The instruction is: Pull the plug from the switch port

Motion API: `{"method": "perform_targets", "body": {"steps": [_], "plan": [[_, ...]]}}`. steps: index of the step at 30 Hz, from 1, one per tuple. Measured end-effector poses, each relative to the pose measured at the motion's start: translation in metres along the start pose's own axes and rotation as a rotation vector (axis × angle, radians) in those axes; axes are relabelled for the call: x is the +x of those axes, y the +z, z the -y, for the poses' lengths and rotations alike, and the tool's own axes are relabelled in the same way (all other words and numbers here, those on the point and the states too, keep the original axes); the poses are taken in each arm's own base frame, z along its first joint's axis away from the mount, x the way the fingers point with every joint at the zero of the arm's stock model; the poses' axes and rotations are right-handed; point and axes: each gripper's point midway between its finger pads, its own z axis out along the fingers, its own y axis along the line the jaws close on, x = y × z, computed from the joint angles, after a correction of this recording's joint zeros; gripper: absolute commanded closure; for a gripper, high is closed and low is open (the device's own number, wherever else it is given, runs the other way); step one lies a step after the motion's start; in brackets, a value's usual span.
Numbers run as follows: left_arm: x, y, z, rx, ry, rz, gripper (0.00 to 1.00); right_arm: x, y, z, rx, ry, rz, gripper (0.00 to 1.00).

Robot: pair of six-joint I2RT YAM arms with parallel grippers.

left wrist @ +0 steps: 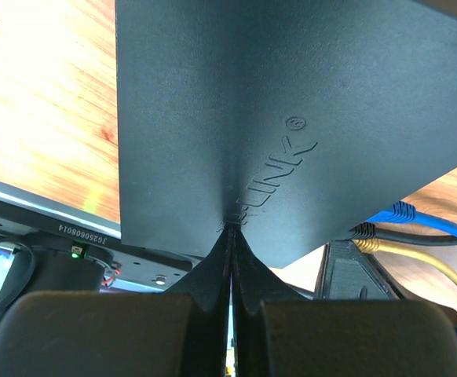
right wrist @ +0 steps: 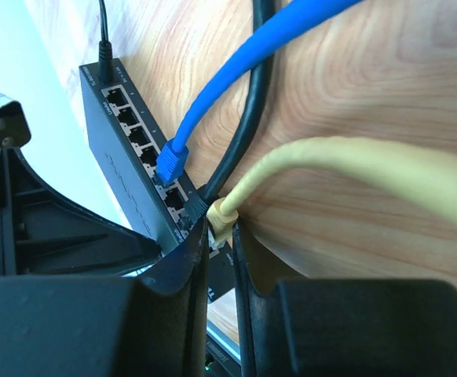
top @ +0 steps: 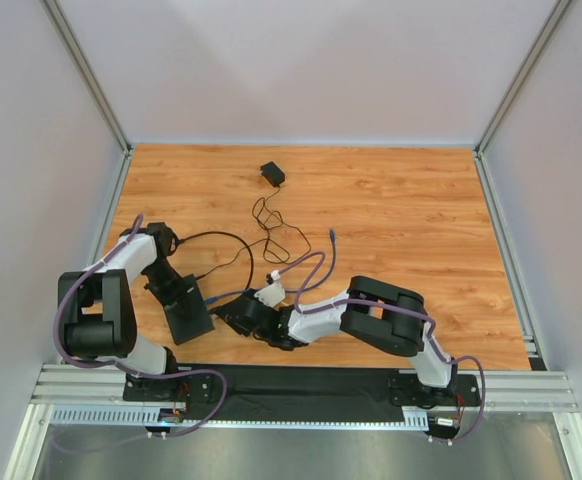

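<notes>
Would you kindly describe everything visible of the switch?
The switch is a flat matte-black rectangular box, seemingly plastic, with raised lettering ending "LINK" on its broad face. It lies on the wooden table, near its front edge. One narrow edge carries a row of sockets: a blue plug, a black plug and a yellow plug sit in three, several are empty. The left tool, shut, presses its tips on the broad face; the right tool pinches the yellow plug.

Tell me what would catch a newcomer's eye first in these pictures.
The flat matte-black rectangular switch, near left of the wooden table, with a bright blue cable, a pale yellow cable and a black cable at its port row. The left gripper, jaws together, touches its lettered face; the right gripper straddles the yellow plug.
</notes>
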Motion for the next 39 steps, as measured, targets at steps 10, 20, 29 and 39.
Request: {"method": "perform_targets", "body": {"steps": [10, 20, 29, 39], "plan": [[-0.003, -0.003, -0.001, 0.010, -0.006, 0.038, 1.00, -0.020, -0.031, 0.019, 0.032, -0.152, 0.021, 1.00], [-0.003, -0.004, -0.008, -0.001, -0.011, 0.082, 1.00, -0.033, -0.101, -0.028, -0.073, -0.413, -0.037, 0.99], [-0.009, -0.023, -0.015, 0.049, -0.024, 0.230, 0.72, -0.144, -0.161, -0.042, -0.053, -0.474, 0.083, 0.99], [-0.002, -0.078, -0.003, 0.323, 0.019, 0.465, 0.35, -0.291, -0.192, -0.017, 0.128, -0.493, 0.250, 1.00]]}}
